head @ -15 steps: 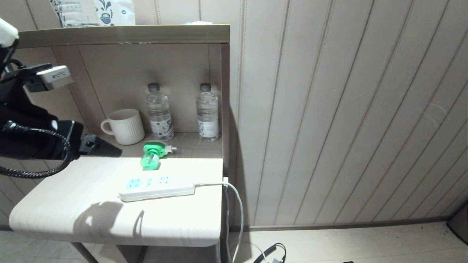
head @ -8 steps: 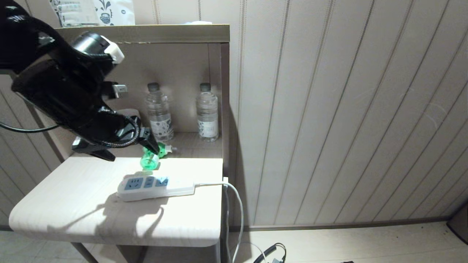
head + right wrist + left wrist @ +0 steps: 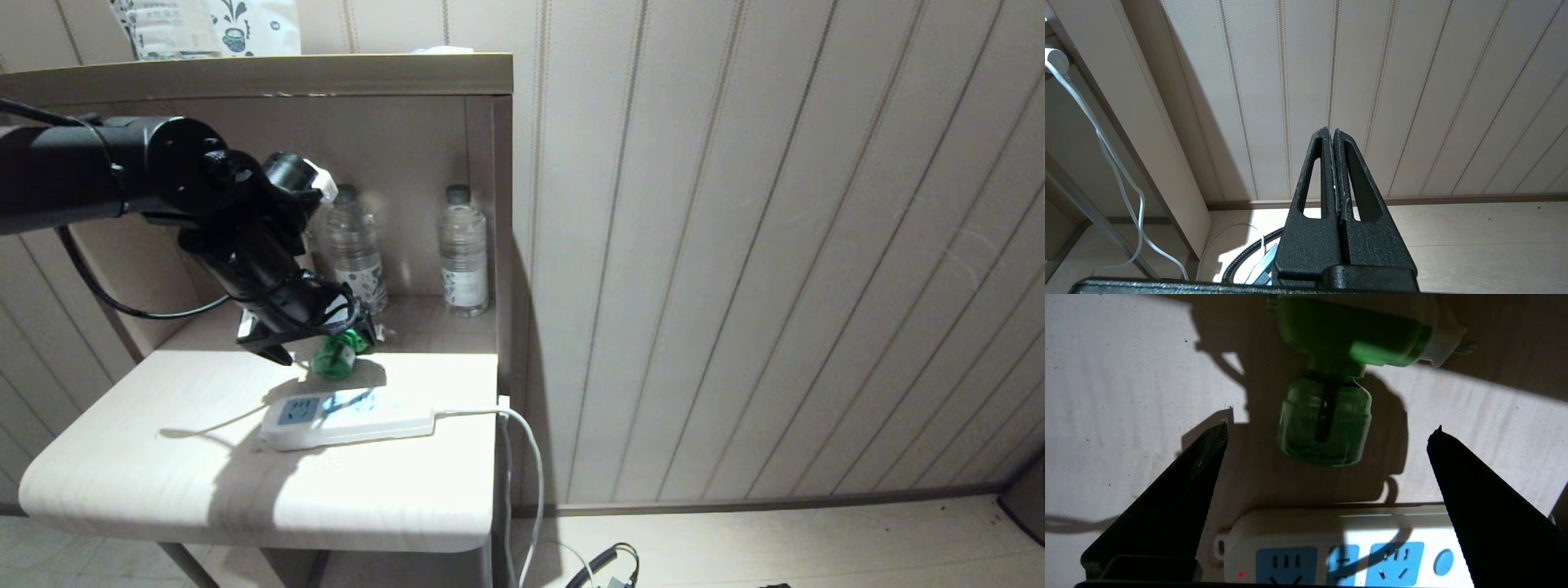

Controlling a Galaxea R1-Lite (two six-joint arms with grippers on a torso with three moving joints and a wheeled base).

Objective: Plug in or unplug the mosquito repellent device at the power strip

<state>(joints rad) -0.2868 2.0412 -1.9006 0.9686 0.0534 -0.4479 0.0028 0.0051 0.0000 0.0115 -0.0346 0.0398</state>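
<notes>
Left wrist view: mosquito repellent device apparently untouched between open left tool tips.

Mug (behind left arm) hidden

Green mosquito repellent device lies unplugged beside white power strip.

A: What does the left arm look like?
B: Black all over, a thick round tube with bulky joints, a white patch near the wrist, and a thin black cable looping beneath it.
A: And the claws?
B: The left claw has two black, grainy, pointed fingers. The right claw is black too, with long slots through its fingers.
</notes>
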